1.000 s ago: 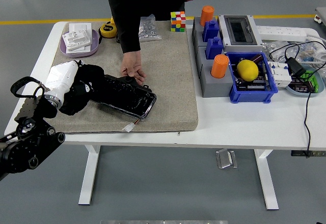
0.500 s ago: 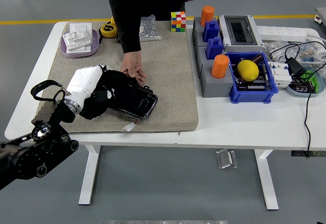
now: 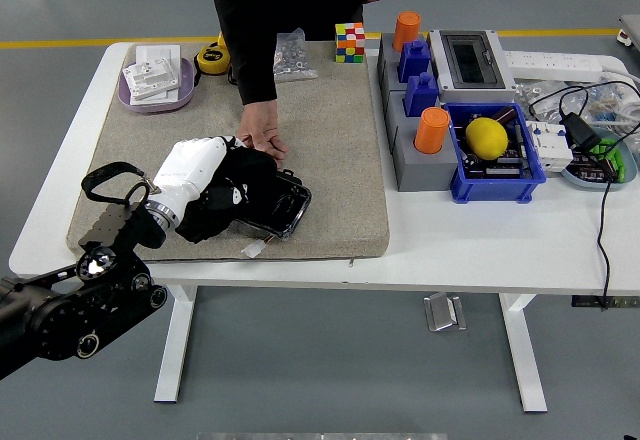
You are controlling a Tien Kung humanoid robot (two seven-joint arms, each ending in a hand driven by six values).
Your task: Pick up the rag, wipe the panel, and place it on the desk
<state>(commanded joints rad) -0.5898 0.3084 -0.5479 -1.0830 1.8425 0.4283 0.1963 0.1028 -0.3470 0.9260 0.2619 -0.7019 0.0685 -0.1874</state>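
A white worktop [image 3: 470,245] is seen, carried on white legs. Its left and middle part is covered by a beige mat [image 3: 340,150]. At the far left, partly on the mat, a purple tray [image 3: 150,95] is set, with a yellow tape measure [image 3: 211,57] just beside it. Right of the mat, a grey block [image 3: 415,155] and a blue bin [image 3: 500,175] are placed. A white power strip [image 3: 560,62] and a black cable [image 3: 603,215] are laid at the far right.
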